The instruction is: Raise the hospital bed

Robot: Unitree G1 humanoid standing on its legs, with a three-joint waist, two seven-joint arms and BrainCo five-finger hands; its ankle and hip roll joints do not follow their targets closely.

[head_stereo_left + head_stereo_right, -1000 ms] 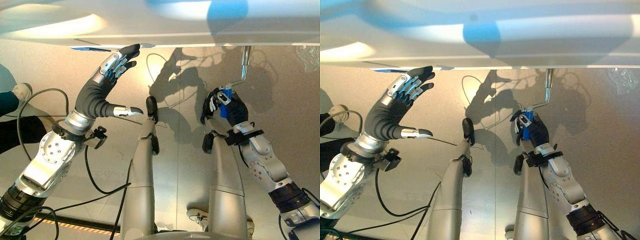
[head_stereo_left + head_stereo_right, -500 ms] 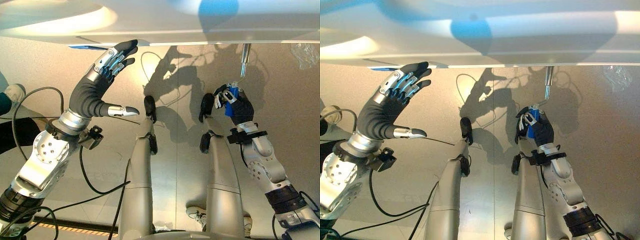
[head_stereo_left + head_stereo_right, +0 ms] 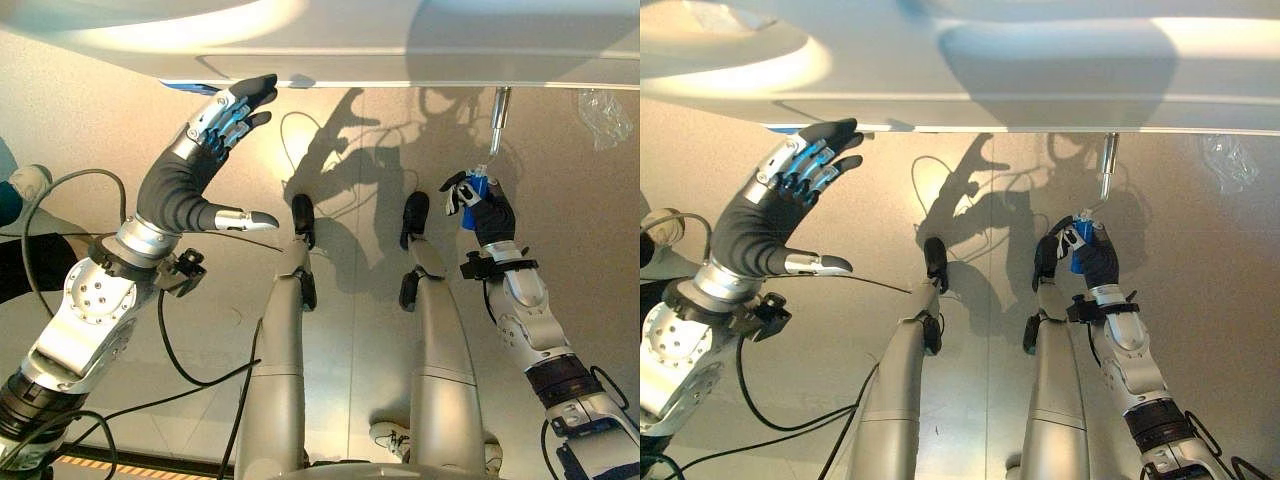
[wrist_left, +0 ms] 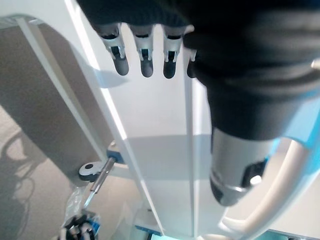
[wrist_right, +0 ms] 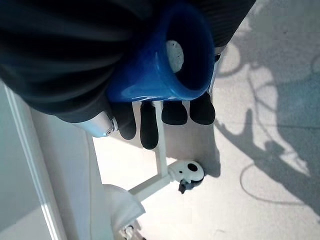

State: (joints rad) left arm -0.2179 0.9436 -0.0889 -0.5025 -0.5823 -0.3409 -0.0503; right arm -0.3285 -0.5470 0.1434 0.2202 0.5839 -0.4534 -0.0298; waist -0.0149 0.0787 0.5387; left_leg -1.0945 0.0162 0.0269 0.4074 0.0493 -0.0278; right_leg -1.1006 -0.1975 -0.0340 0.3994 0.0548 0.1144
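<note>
The hospital bed's white end panel (image 3: pixel 400 50) runs across the far side of the eye views. A metal crank rod (image 3: pixel 498 110) hangs down from its underside. At the rod's lower end is a blue crank handle (image 3: pixel 478 188), and my right hand (image 3: pixel 490 212) is shut on it. The right wrist view shows the blue handle (image 5: pixel 160 70) inside the curled fingers (image 5: pixel 150 125). My left hand (image 3: pixel 185 180) is raised and open, its straight fingers (image 4: pixel 145 50) close under the bed's edge (image 4: pixel 160 125) and holding nothing.
A person's white shoe (image 3: pixel 25 182) and dark leg (image 3: pixel 20 270) show on the floor at the far left. A clear plastic bag (image 3: pixel 600 105) lies on the floor beyond my right hand. The floor is pale and smooth.
My right hand has swung the blue handle to the right and slightly away, closer under the crank rod. The left hand has stayed open near the bed's edge.
</note>
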